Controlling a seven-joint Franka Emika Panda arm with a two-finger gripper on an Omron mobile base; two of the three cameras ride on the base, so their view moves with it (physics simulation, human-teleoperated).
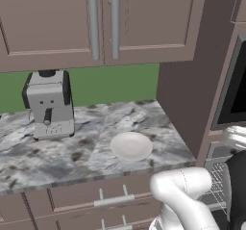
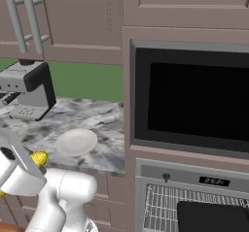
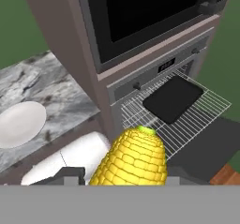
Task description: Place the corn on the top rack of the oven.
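The corn (image 3: 133, 160) sits tight in the gripper (image 3: 122, 176), its green tip at 12 o'clock toward the top rack (image 3: 187, 120) holding a black tray (image 3: 172, 99).

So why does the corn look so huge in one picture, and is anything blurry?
Hand view: the corn sits right at the lens, so it looms larger than the plate. Right base view: the same corn is a small yellow nub. Left base view: flat, even light, soft edges, no glare.

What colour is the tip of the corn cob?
The tip of the small yellow corn cob is light green, clearest in the hand view.
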